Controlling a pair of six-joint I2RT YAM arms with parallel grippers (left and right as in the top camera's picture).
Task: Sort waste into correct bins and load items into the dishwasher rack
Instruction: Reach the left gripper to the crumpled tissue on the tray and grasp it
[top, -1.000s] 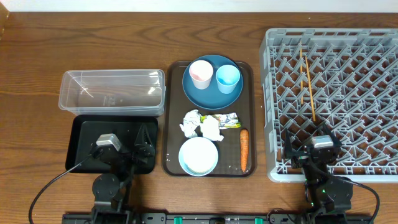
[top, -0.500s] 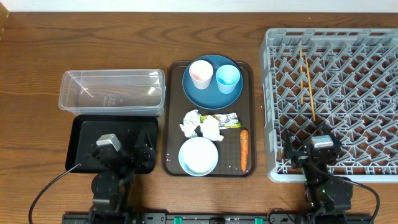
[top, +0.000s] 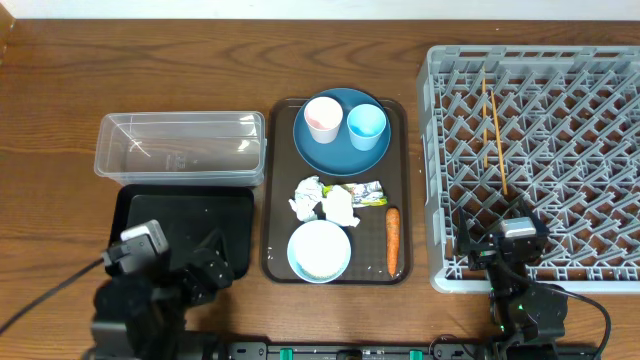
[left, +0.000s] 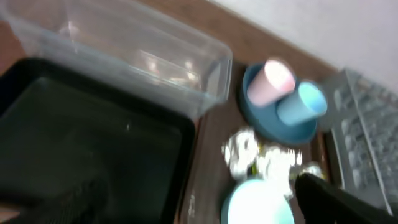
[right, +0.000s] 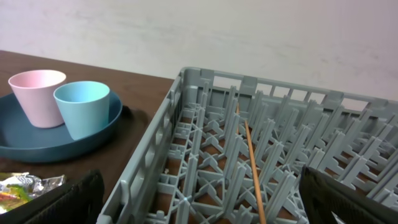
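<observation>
Jaws L & R spread; brown wood table (top: 60, 80), white wall (right: 186, 31) behind

Your left arm (top: 150, 295) and right arm (top: 520, 285) are both black, built from chunky rounded joints, and each carries a small silver-grey camera box (top: 143, 243) at the wrist. A thin black cable (top: 50, 300) curves out from each arm's camera, and tiny green lights (top: 517, 294) glow on the right one. In the wrist views your jaws show only as matte black wedges in the lower corners, blurred on the left.
</observation>
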